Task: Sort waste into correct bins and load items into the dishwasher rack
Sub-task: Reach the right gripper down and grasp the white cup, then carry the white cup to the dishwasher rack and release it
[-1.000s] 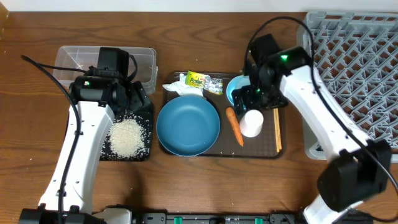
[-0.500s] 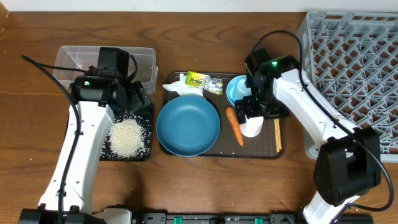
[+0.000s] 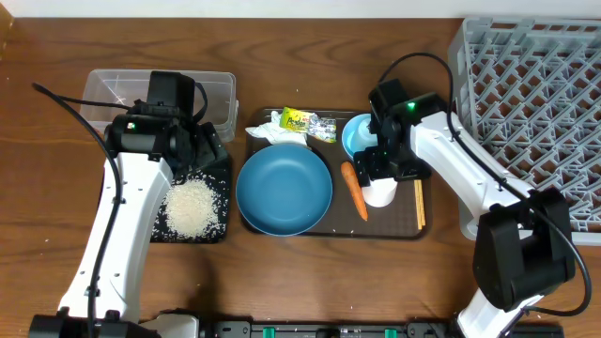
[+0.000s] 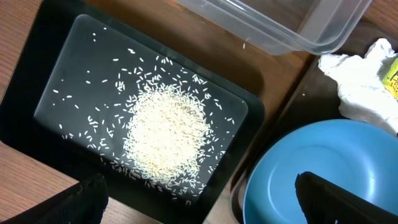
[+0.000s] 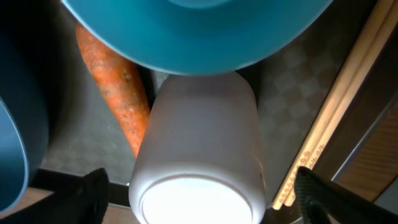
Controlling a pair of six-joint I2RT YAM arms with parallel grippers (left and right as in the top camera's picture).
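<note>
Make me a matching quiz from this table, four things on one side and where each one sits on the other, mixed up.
Things:
1. rice
2. carrot
3. tissue
4. chopsticks

Places:
A. along the right edge of the brown tray
B. in the black tray
C. beside the wrapper
D. between the bowl and the white cup

Pairs: 1-B, 2-D, 3-C, 4-A

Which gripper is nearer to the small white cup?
Right. The right gripper is just above the white cup, a finger on each side; the left gripper is over the black tray, beyond the blue bowl.
</note>
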